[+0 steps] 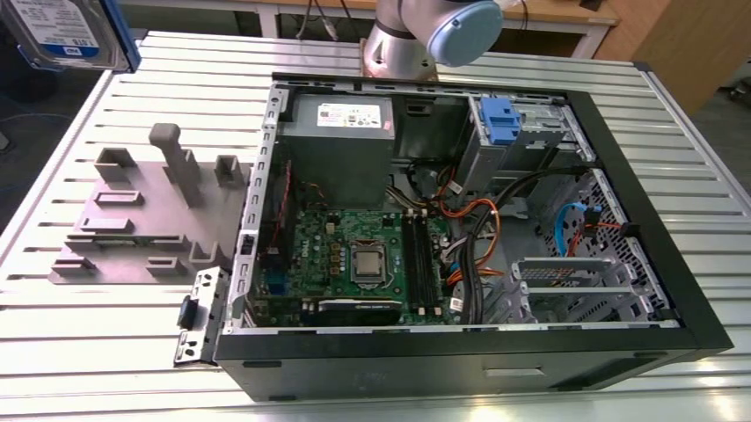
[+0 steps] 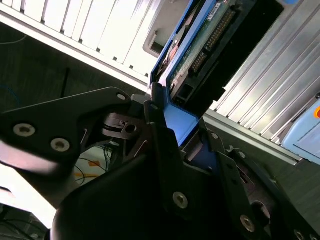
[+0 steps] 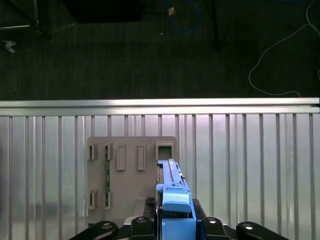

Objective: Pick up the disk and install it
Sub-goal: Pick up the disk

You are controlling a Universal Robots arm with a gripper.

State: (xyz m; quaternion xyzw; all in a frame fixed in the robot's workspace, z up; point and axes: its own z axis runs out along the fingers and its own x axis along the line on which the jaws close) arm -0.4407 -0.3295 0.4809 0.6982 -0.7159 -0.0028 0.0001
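Surface: a slatted aluminium surface (image 1: 692, 132) carried everything. One of its edges ran straight across the first wrist view (image 3: 250, 107).
Floor: dark floor (image 3: 150, 50) with loose cables lay past that edge.
Computer case: a black computer case (image 1: 470, 369) lay on its side with the panel off. It took up the middle of the surface and most of the side at the exterior view's right.
Arm: the arm (image 1: 434, 31) rose from the surface's far edge, just behind the case.
Grey fixture: a flat grey fixture (image 1: 129, 220) with upright posts and slots sat just beside the case, toward the surface's edge at the exterior view's left. It was also seen from above in the first wrist view (image 3: 130, 175).
Power supply: a grey power supply (image 1: 340, 141) with a white label filled the case's far corner nearest the fixture.
Motherboard: a green motherboard (image 1: 352, 255) lay on the case floor below the power supply.
Disk: the disk (image 1: 65, 31) was held up off the surface. It was well apart from the case, over the surface's far corner at the exterior view's left. Its white-and-blue label faced the exterior camera. It was turned edge-on in the first wrist view (image 3: 170, 175), lined up with one side of the fixture. Its green circuit side showed in the second wrist view (image 2: 200, 40).
Claw: the claw (image 2: 181, 131) was closed tight on the disk's blue carrier frame (image 3: 175, 210). Its black fingers (image 2: 162, 150) pressed against both sides of the frame.
Blue bracket: a blue bracket (image 1: 499, 119) stood in the drive cage at the case's other far corner.
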